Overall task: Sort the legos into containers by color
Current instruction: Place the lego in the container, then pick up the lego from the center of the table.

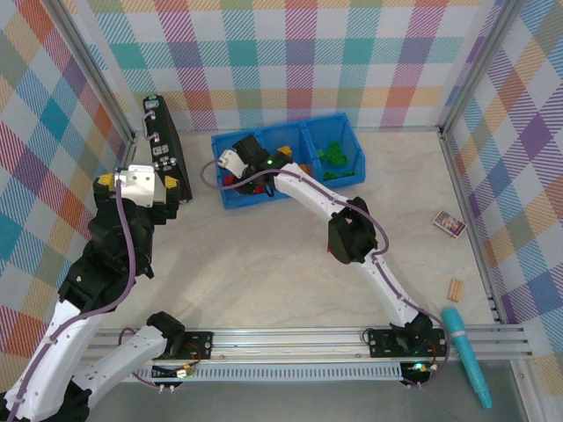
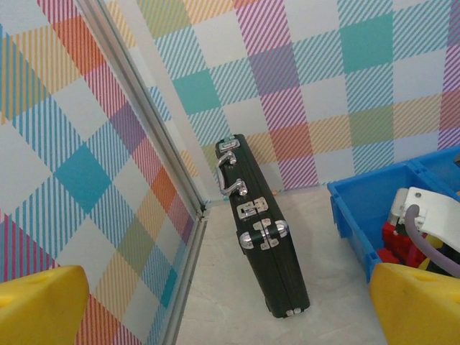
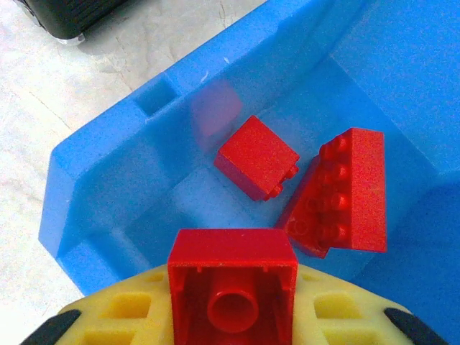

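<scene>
While the right end effector (image 3: pixel 231 316) pinches a red lego (image 3: pixel 231 269) over the compartment (image 3: pixel 100 180) of red legos (image 3: pixel 256 157), release seems next; the left end effector (image 2: pixel 226 309) stands spread.

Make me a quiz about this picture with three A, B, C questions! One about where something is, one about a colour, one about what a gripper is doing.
1. Where is the black case? A) standing left of the blue bins B) lying flat at the near edge C) hanging on the back wall
2. What colour are the two loose bricks in the compartment under the right gripper? A) green B) yellow C) red
3. What is the right gripper doing? A) open, empty B) holding a red brick C) holding the case
Answers: 1 A, it stands beside the left bin; 2 C, both are red; 3 B, its yellow fingers clamp the brick.
</scene>
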{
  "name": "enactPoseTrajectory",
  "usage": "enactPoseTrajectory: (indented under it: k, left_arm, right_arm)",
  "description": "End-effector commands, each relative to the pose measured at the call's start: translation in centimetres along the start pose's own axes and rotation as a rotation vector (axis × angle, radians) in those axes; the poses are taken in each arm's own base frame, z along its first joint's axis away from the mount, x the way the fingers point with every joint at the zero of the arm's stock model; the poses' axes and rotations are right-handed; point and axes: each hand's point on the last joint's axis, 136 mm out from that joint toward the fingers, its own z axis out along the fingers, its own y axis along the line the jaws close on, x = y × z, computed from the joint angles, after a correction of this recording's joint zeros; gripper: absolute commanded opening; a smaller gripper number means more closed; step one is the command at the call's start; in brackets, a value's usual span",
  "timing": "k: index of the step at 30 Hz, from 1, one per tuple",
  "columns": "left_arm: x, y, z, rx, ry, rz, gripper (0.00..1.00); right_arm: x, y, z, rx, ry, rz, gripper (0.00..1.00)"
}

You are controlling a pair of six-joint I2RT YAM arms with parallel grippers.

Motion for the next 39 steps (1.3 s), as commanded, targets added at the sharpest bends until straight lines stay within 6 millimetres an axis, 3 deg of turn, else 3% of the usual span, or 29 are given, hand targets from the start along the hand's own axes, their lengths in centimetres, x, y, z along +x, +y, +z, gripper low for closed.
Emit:
enactPoseTrajectory:
  k: [1,6,12,16,19,22,24,27,32,35,39]
  left_arm:
    - [-0.2,0.2,0.0,-0.004,-0.003,-0.045,1.00]
    - [-0.1,0.1,0.0,0.000,0.003,-0.055,1.00]
    - [-0.3,0.3,-0.2,0.005,0.000,-0.071,1.00]
    - [-0.3,0.2,-0.2,0.011,-0.001,-0.077,1.00]
    - [-0.3,0.2,-0.4,0.019,0.001,-0.085,1.00]
    - [-0.6,0.7,-0.9,0.021,-0.014,-0.104,1.00]
    - [-0.6,0.9,-1.1,0.024,-0.023,-0.114,1.00]
    - [-0.6,0.8,-1.3,0.034,-0.025,-0.117,1.00]
    - [0.2,0.6,-1.4,0.047,0.018,-0.091,1.00]
    - [0.6,0.4,-1.4,0.055,0.023,-0.088,1.00]
    - [0.7,-0.2,-1.1,0.071,0.032,-0.101,1.00]
  right_arm:
    - [0.2,0.4,1.1,-0.015,-0.010,-0.016,0.26]
    - [0.6,0.3,1.3,-0.012,0.002,-0.015,0.34]
    - [-0.4,-0.1,-0.2,0.005,-0.023,-0.017,0.50]
    - [-1.8,-0.2,-3.1,-0.001,-0.054,-0.024,0.54]
    - [-2.5,-0.5,-6.3,0.011,-0.067,-0.032,0.54]
    - [-1.9,-1.3,-10.2,0.047,-0.064,-0.011,0.57]
    - [-0.5,-1.8,-12.6,0.062,-0.055,0.026,0.59]
    - [3.4,-2.8,-15.8,0.072,-0.002,0.116,0.61]
    - [13.1,-4.2,-19.9,0.112,0.174,0.304,0.65]
    - [18.0,-4.4,-21.9,0.142,0.265,0.390,0.69]
    - [22.0,-4.4,-23.0,0.145,0.341,0.482,0.70]
